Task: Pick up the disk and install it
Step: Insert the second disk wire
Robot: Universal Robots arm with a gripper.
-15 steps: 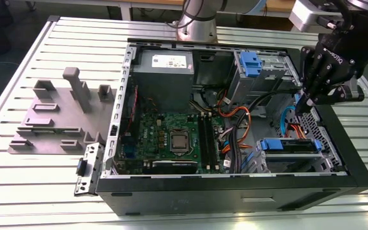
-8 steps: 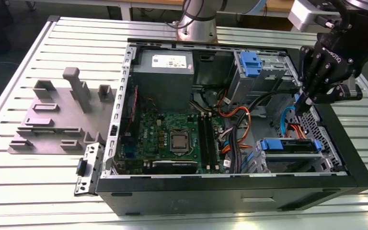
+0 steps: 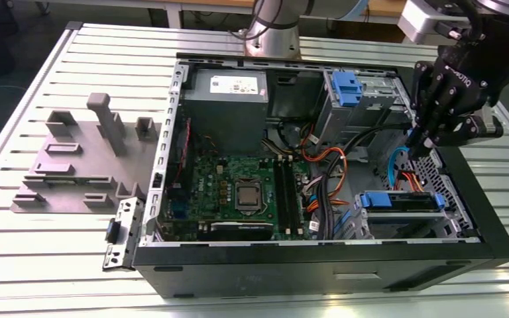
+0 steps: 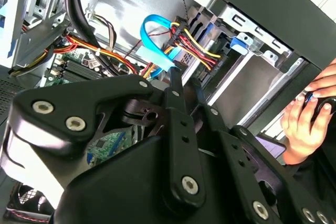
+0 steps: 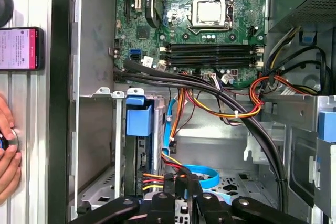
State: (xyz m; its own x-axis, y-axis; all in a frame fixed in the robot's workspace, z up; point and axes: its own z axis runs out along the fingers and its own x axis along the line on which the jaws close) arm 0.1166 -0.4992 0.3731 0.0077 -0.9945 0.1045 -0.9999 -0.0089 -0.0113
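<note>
Exterior view: an open black metal computer case (image 3: 325,265) lying on its side on a slatted aluminium table (image 3: 24,265). Beside it, toward the exterior view's left, a grey moulded plastic fixture (image 3: 69,165) with upright posts. Inside the case, a green motherboard (image 3: 236,189), a grey power-supply box with a white sticker (image 3: 226,86) and bundles of orange, yellow and black wires (image 3: 325,159).

Near the case's corner at the exterior view's lower right, the disk (image 3: 402,202), a flat silver hard drive framed by a blue plastic bracket. Seated in a metal drive bay (image 3: 365,228), with its blue handle facing up. Well apart from it, in the farther bay, a small blue plastic clip (image 3: 346,89).

Above the case's wall on the exterior view's right, the black multi-link gripper (image 3: 423,147), pointing down into the case. Fingers drawn together with barely a gap, nothing seen between them. Not touching the disk. In the second wrist view, fingertips (image 4: 175,77) just beside a light-blue flat ribbon cable (image 4: 157,30) and a cluster of red, yellow and black wires (image 4: 197,43).

In the first wrist view, a person's hand (image 5: 8,156) resting on the table outside the case, near a phone with a lit pink screen (image 5: 18,48).
</note>
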